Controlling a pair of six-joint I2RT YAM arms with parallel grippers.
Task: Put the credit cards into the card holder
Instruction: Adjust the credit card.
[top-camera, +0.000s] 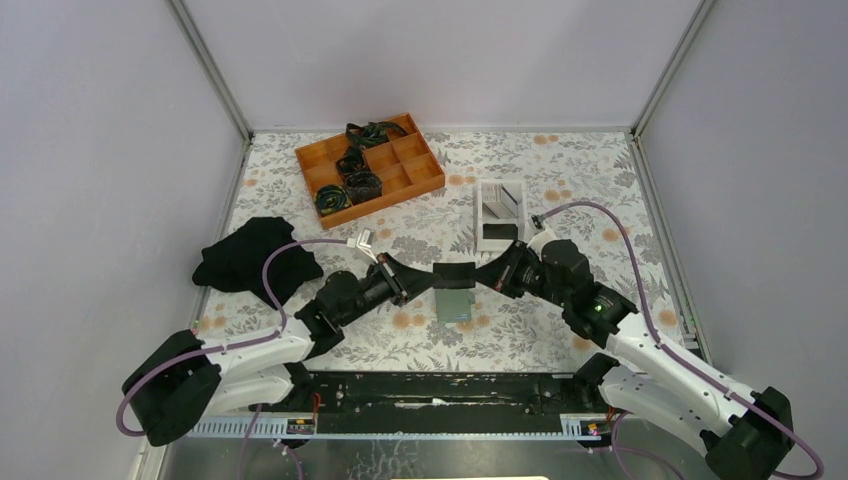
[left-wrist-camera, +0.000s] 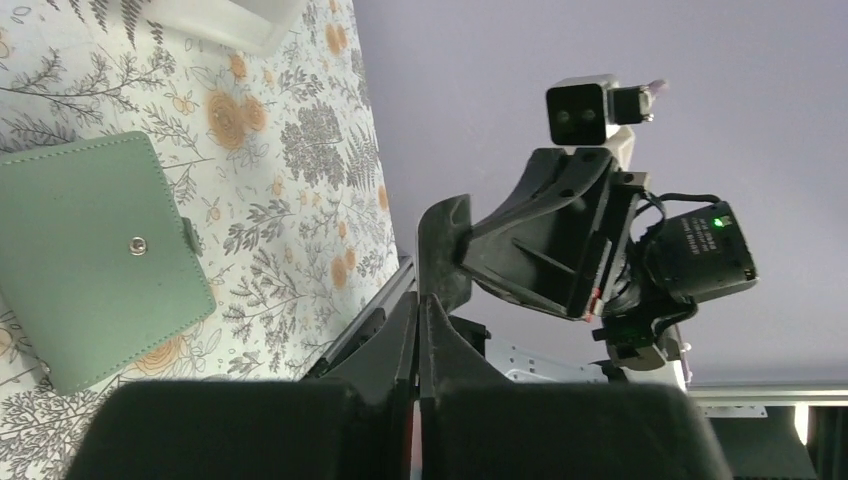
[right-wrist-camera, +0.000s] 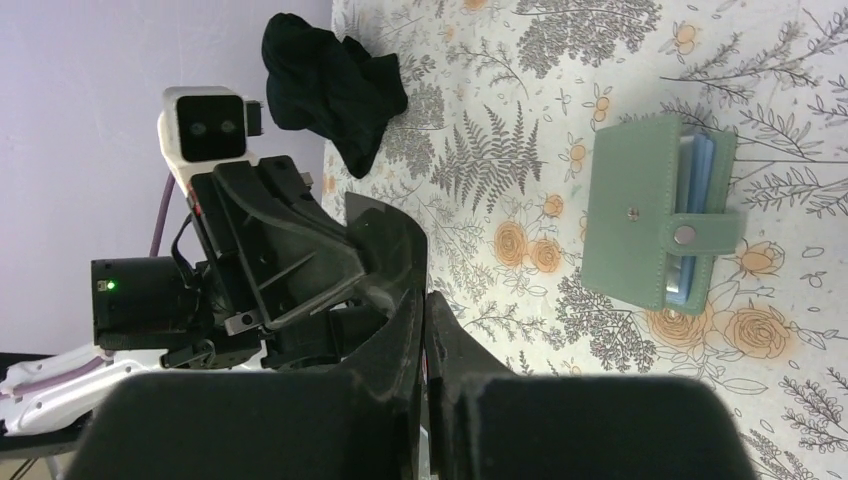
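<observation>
The card holder (top-camera: 455, 306) is lying flat and unsnapped on the table (top-camera: 545, 332), near the middle of its near edge, with light blue credit cards (right-wrist-camera: 697, 165) showing at its open side. Over its far edge a black card (top-camera: 455, 274) is hanging between the left gripper (top-camera: 428, 277) and the right gripper (top-camera: 488, 276), both jaws pinching narrowly on opposite ends.

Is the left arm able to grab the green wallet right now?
Probably not yet: the left gripper is shut on a black card that the right gripper holds too. The wallet lies uncovered close by.
</observation>
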